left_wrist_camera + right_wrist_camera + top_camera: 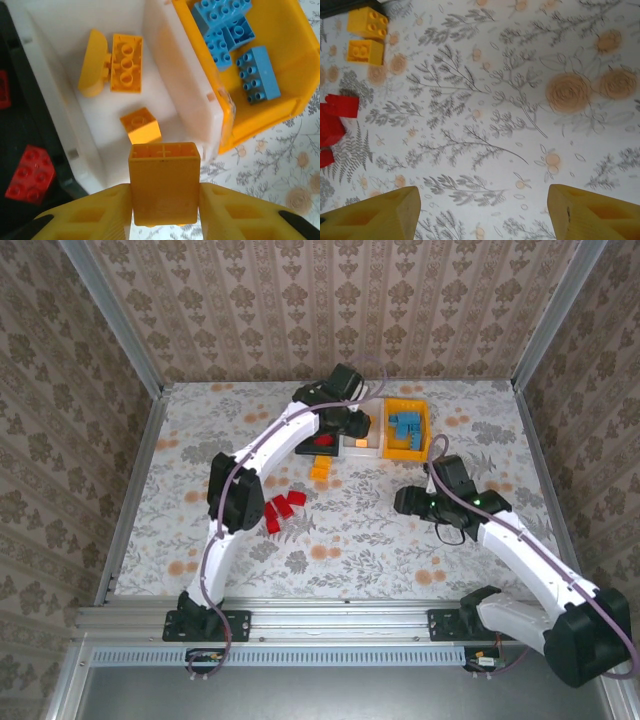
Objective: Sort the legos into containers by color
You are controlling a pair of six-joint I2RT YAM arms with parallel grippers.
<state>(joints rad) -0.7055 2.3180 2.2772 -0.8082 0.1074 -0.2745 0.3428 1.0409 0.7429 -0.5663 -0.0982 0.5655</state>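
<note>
Over the white tray [100, 120], in the middle of the row of containers, the left gripper [165, 215] hangs with its fingers [90, 220] pinching an orange lego [164, 182] by its two sides; three orange pieces [125, 62] already lie on the tray floor. From the wrist view the held lego looks to sit above the near rim rather than the open middle, so I'd say the good way is to carry it a touch further in before letting go. It should go down low, too, so it doesn't bounce; the black tray [15, 125] with its red legos [30, 172] lies on one side and the yellow tray [300, 55] of blue legos [257, 75] on the other, and a skip over either wall would spoil the sort. Spreading the fingers slowly and lifting straight up should do it. Meanwhile the right gripper [482, 210] hovers over bare desk [495, 100], fingers spread and holding nothing; loose orange legos [367, 35] and red ones [335, 120] wait off to its side.
</note>
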